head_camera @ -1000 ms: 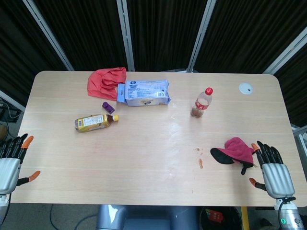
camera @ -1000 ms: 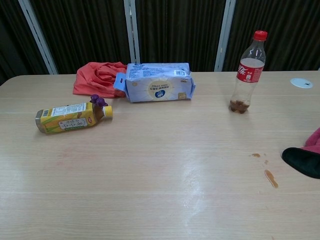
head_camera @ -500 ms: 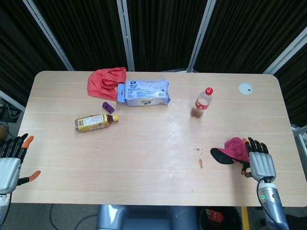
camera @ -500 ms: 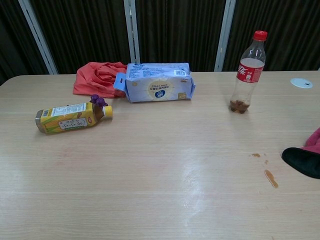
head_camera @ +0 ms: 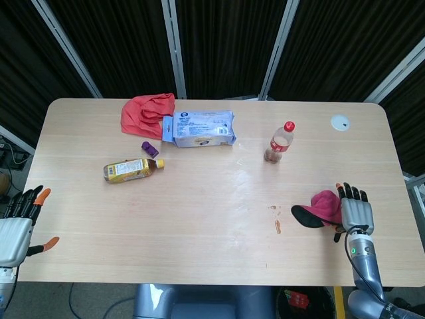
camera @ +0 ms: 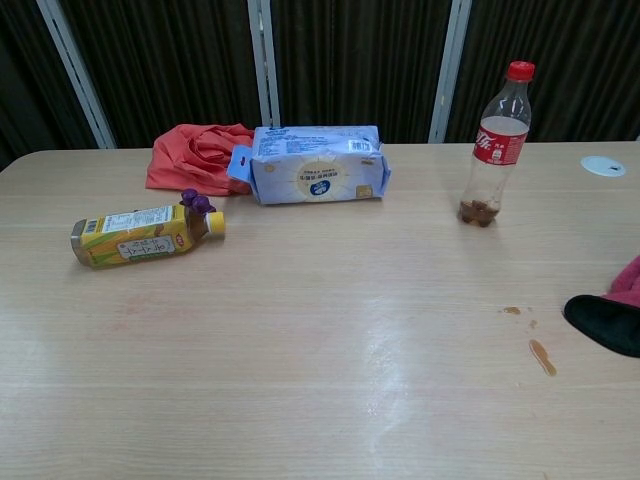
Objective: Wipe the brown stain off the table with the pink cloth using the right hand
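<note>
The right hand, fingers spread and holding nothing, hovers at the cloth's right side near the worktop's right edge. The stain just left of the cloth is unwiped; grasping and wiping remain. Since a second ago the hand has moved in from the edge toward the cloth.

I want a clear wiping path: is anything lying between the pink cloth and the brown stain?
No. In the head view, only bare table separates the pink cloth from the brown stain; the chest view shows the same bare gap.
</note>
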### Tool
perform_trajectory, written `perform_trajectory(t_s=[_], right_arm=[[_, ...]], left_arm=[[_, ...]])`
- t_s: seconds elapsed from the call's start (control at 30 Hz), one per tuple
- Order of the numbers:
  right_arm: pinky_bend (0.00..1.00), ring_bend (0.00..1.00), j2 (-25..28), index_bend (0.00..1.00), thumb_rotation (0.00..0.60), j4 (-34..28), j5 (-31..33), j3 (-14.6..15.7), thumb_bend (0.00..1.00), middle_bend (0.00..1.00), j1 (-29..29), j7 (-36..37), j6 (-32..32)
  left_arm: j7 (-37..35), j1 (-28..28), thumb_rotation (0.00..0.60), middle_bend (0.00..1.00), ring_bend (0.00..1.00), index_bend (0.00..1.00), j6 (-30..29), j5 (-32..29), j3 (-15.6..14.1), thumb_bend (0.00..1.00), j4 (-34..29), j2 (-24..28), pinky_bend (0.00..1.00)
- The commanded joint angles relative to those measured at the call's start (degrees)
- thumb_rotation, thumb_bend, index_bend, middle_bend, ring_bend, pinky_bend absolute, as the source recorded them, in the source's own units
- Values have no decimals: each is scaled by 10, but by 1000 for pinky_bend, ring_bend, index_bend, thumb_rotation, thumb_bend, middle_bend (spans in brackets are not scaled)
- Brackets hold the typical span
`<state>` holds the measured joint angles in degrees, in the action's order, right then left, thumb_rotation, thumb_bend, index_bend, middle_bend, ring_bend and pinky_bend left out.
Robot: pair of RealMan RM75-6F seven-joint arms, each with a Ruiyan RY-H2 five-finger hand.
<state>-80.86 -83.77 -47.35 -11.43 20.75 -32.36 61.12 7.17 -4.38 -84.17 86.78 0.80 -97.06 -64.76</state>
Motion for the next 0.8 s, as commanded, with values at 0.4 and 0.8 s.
perform_trajectory(t_s=[0.4,0.8], right_arm=[[263,39,-59,173,600,93,23,6,225,156,33,6,-23],[659,480,-86,598,600,114,-22,10,345,552,24,61,10]], left_arm=[[-3,0,600,0,0,38,-2,0,-1,0,-1,0,0],[-5,-1,600,0,0,49,-2,0,-1,0,-1,-1,0]])
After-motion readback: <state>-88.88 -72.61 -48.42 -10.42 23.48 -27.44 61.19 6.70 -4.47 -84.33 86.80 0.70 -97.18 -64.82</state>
